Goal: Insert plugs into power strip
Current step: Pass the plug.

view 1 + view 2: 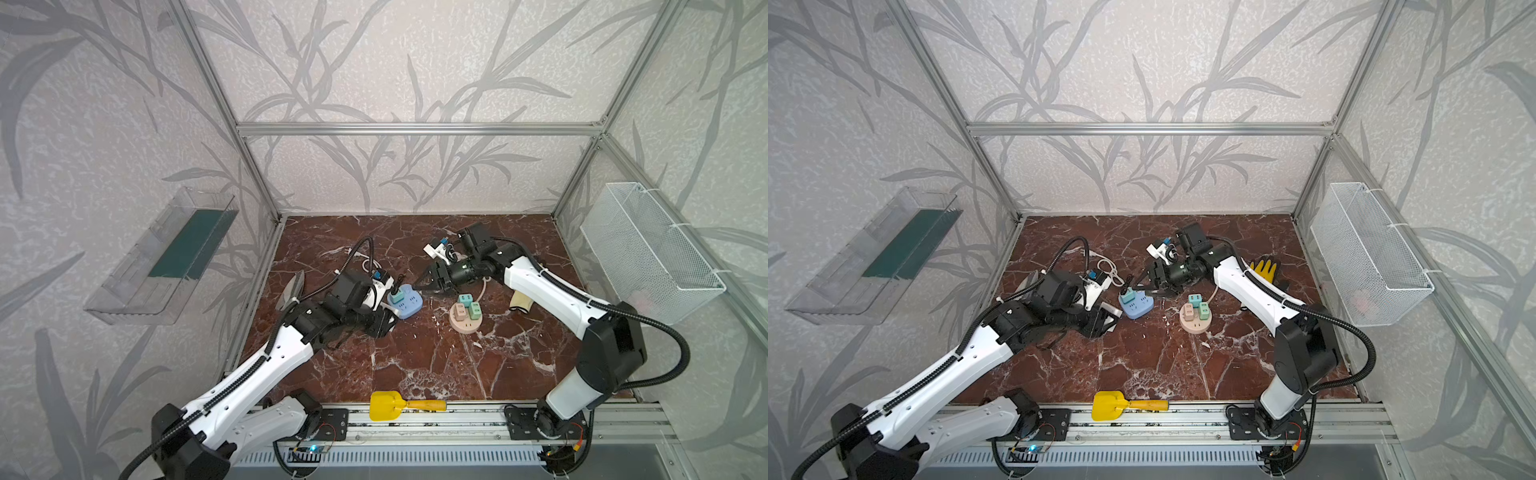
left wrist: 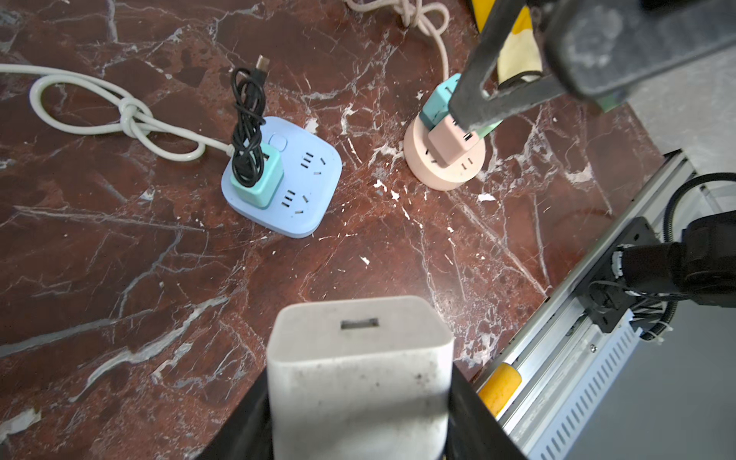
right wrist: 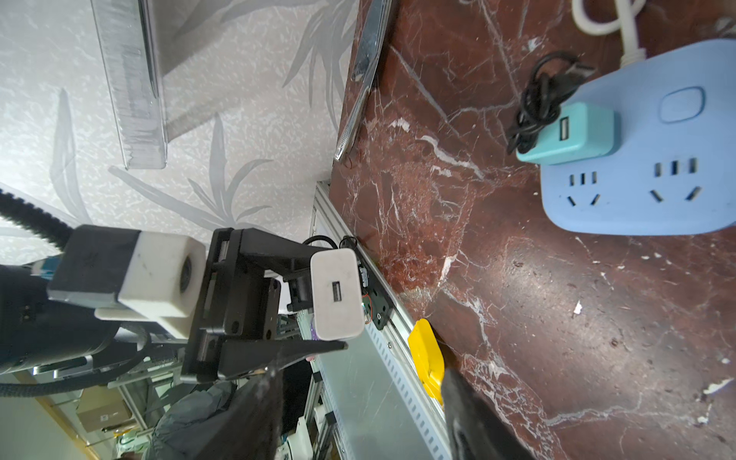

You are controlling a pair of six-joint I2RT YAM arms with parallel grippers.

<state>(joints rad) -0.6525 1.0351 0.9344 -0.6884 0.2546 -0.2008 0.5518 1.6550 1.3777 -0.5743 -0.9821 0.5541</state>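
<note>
Near edge: a yellow plastic scoop (image 1: pixel 386 406) lies on the aluminium front rail (image 1: pixel 478 417), at the rim of the red-brown marble-patterned surface (image 1: pixel 415 365), whose near half is open room. The left gripper (image 3: pixel 332 300) is clamped on the white squarish charger block (image 2: pixel 358 370), short of the strips and touching neither. The block's prongs are hidden, and in both top views the wrist covers most of it. Beyond, the blue square power strip (image 2: pixel 314 199) carries a teal cube adapter (image 2: pixel 259 179) at one corner, with a bundled black cable (image 2: pixel 247 127) against it; two socket groups are bare. The right gripper (image 1: pixel 419 289) hangs beside this strip, jaws apart, nothing between them. Nearby, the pink round power strip (image 1: pixel 465 328) holds a teal cube plug (image 1: pixel 464 299), a pink cube plug (image 1: pixel 460 311) and a green cube plug (image 1: pixel 474 309); in the left wrist view a right finger hides most of the green one. Farther back lie a knotted white cable (image 2: pixel 127 115) and a yellow glove (image 1: pixel 1264 270) partly behind the right arm. A metal tool (image 1: pixel 293 291), kind unclear, sits at the left edge.
</note>
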